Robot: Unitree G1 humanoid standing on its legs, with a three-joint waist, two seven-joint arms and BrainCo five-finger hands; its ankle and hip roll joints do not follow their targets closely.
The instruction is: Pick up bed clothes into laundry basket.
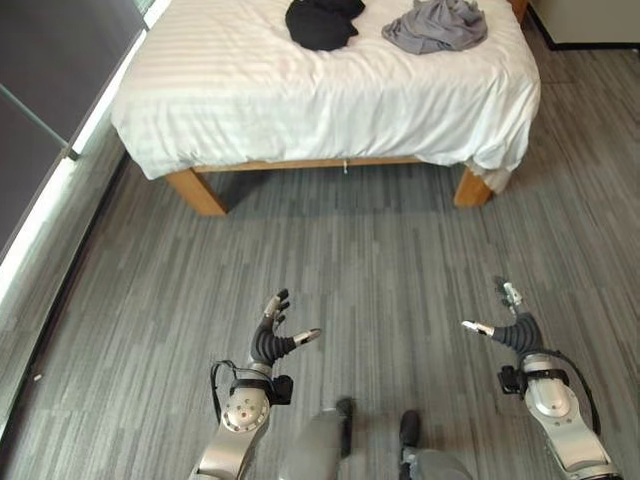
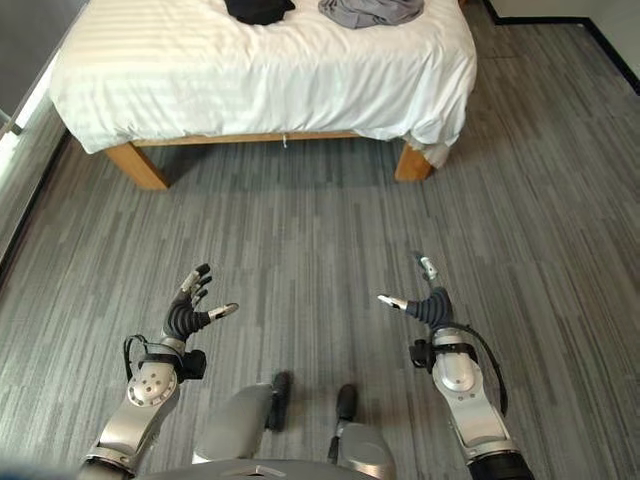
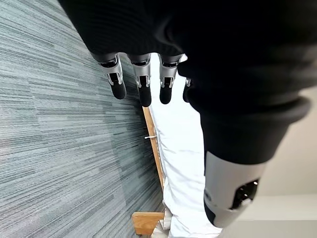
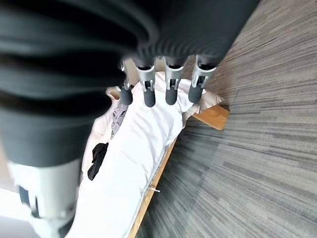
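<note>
Clothes, a crumpled black garment [image 1: 322, 23] and a crumpled grey one [image 1: 436, 26], lie apart on the white-sheeted wooden bed [image 1: 330, 100], well beyond the left hand [image 1: 272, 335] and right hand [image 1: 512, 325], both hanging empty over grey carpet [image 1: 350, 270], fingers spread, likely readied for the approach.

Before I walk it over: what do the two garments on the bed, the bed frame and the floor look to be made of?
The black garment and the grey garment look like soft matte fabric, crumpled in loose folds. The white striped bed cover also looks woven, draping over the edge. The bed frame appears to be light wood with a smooth finish. The grey floor looks like streaked carpet or vinyl planks; I cannot tell which.
</note>
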